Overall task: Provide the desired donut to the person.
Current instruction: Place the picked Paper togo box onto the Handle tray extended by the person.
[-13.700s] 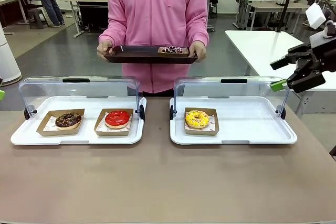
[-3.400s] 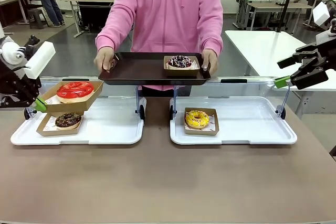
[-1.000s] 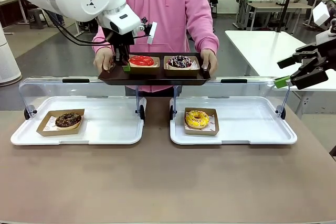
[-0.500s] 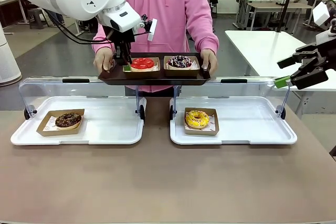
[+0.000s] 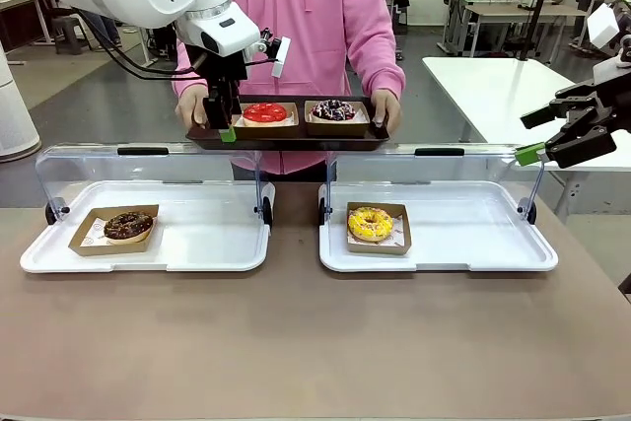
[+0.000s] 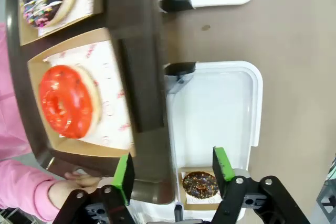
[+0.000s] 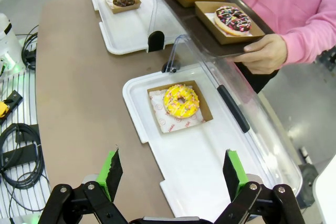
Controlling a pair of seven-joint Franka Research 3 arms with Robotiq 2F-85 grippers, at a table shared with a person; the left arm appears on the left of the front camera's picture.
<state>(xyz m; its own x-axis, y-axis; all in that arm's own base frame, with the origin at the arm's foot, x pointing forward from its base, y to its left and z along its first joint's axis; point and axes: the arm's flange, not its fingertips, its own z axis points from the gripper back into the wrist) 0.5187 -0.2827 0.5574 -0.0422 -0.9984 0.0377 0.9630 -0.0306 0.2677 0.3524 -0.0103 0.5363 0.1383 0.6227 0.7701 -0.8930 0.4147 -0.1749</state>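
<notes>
The left gripper [image 5: 223,117], jaws parted and empty, could snag the glossy red-iced donut's [image 5: 264,112] cardboard tray [image 5: 266,123] on the person's dark serving tray [image 5: 286,137].

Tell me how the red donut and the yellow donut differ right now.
The red donut has plain glossy icing; the yellow donut is speckled with sprinkles. The red one sits on the dark tray that the person holds up, beside a chocolate sprinkled donut; the yellow one lies alone in the white case on the table. Both rest in brown paper trays.
</notes>
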